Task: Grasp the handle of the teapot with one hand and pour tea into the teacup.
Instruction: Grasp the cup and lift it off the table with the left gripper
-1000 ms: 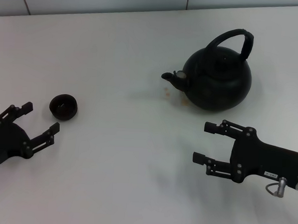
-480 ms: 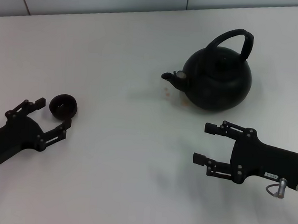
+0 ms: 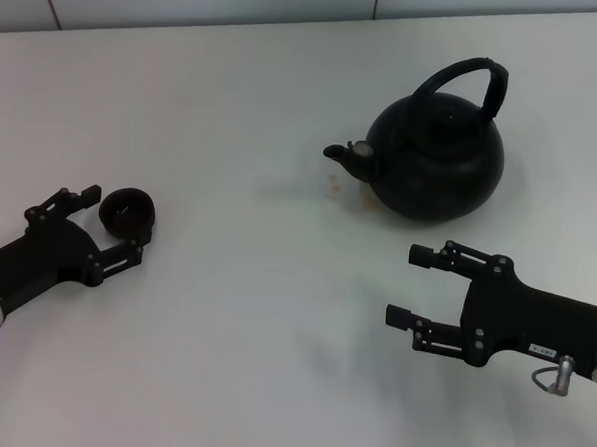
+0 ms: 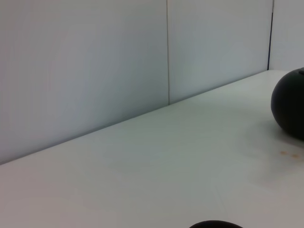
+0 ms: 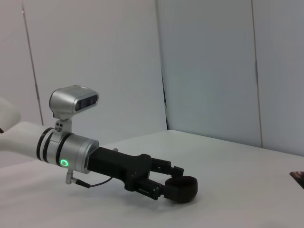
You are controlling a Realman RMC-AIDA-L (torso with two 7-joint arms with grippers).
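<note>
Fingers of the left gripper [image 3: 115,224] are spread on either side of the teacup [image 3: 128,214], which sits on the white table [image 3: 234,310] at the robot's left. One finger lies just left of the cup and the other just in front of it; whether either touches the rim cannot be told. The right wrist view shows the same thing from the side, with the cup [image 5: 183,188] between the open fingers and resting on the table. This looks like a hold meant to steady the cup or bring it nearer the spout, since it stands well apart from the teapot [image 3: 435,157].

That teapot stands upright toward the far right of the table, with its spout pointing toward the cup's side and its handle [image 3: 473,79] arching free over the lid, nothing holding it. A few small brownish spots mark the table just beside the spout.

Spread open and empty, the right gripper [image 3: 415,285] hovers above the table, near the teapot on the robot's side of it. From there it is likely placed to rise to the handle, so pouring has not begun.
</note>
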